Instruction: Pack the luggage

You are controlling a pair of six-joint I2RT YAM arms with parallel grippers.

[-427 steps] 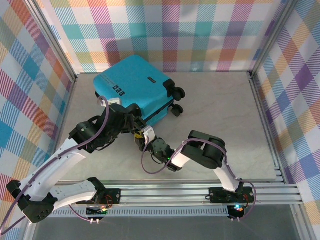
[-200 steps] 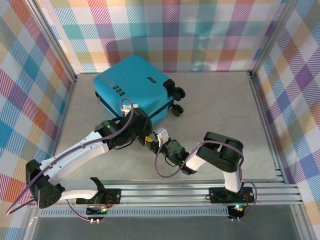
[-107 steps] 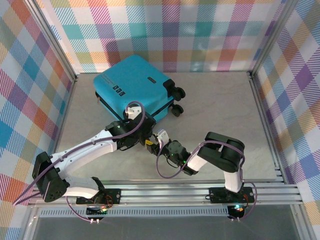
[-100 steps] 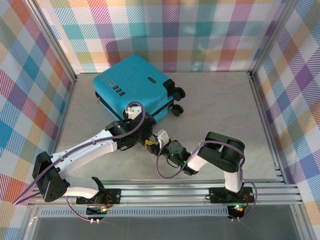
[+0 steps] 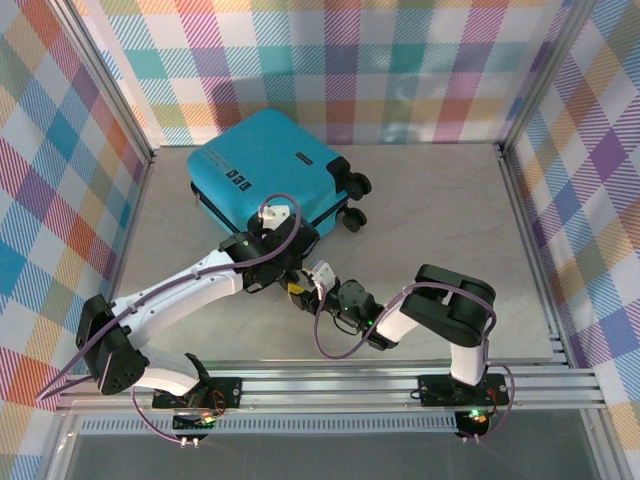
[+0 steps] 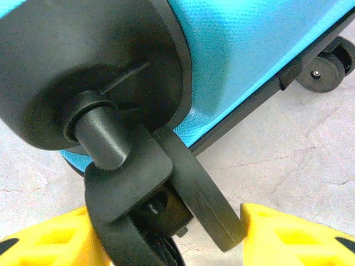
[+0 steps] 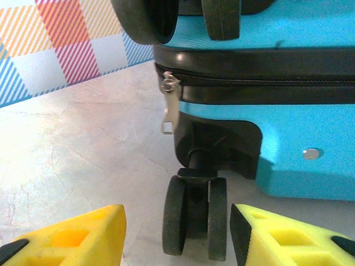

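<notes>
Beside the luggage [image 5: 270, 175], the left gripper [image 6: 169, 238] has moved further right.

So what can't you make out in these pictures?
- What is inside the suitcase: closed shell, every view.
- The dark marks on it: too small to read, top view.
- Whether the left tool touches the wheel: bottom edge cuts both off, left wrist view.
</notes>
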